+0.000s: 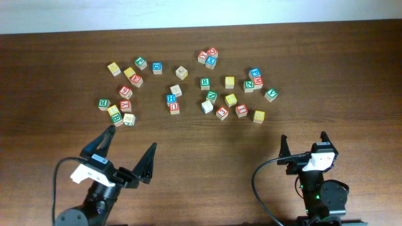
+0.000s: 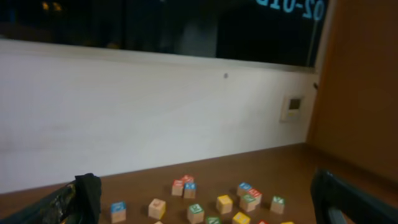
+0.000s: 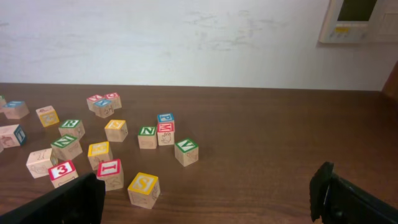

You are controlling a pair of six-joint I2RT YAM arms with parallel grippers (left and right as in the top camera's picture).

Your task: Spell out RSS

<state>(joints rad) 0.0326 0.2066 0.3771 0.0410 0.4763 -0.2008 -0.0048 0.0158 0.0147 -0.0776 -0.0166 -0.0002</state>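
RSS not begun: letter cubes (image 1: 179, 72) lie scattered across the table (image 1: 201, 182).
The left gripper (image 1: 132, 137) and right gripper (image 1: 303, 135) hang empty, jaws spread, well apart from the R cube (image 1: 205, 82). Two yellow cubes (image 1: 229, 81) (letters unreadable from above) sit just beside the R cube, not lined up, so all three placements appear to be left.
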